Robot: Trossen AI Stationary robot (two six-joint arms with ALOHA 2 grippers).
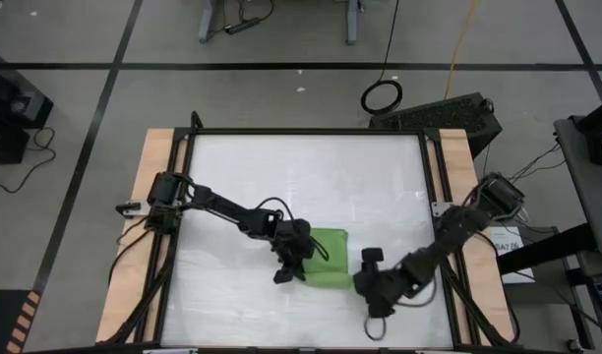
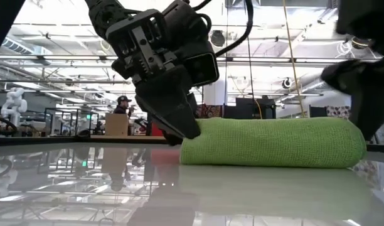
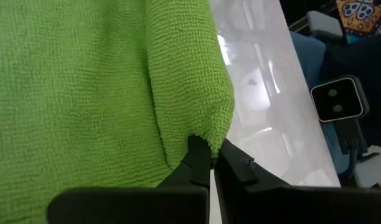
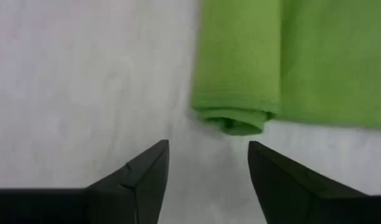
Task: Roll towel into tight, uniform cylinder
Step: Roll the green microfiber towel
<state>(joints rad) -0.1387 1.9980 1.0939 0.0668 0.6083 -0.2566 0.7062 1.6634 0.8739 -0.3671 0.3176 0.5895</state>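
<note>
The lime-green towel (image 1: 330, 254) lies on the white tabletop, its near part rolled into a thick roll (image 2: 273, 143) and its far part flat. My left gripper (image 1: 289, 273) is at the roll's left end, shut on it (image 3: 212, 155). My right gripper (image 1: 366, 280) is open, low over the table just off the roll's right end (image 4: 237, 121). Its fingers (image 4: 144, 171) stand short of the cloth and touch nothing. My left gripper pinches the corner of the roll's left end (image 3: 209, 138) between its two fingers, by the rolled edge of the cloth. The fingers (image 2: 176, 122) slant down from above and from the table's left. The towel rests on the table, not lifted.
The white tabletop (image 1: 281, 177) lies bare to the far side and to the left of the towel. Black frame rails (image 1: 434, 197) and wooden strips border the table's sides. In the low view, a person (image 2: 123, 110) stands far off in the room behind the table.
</note>
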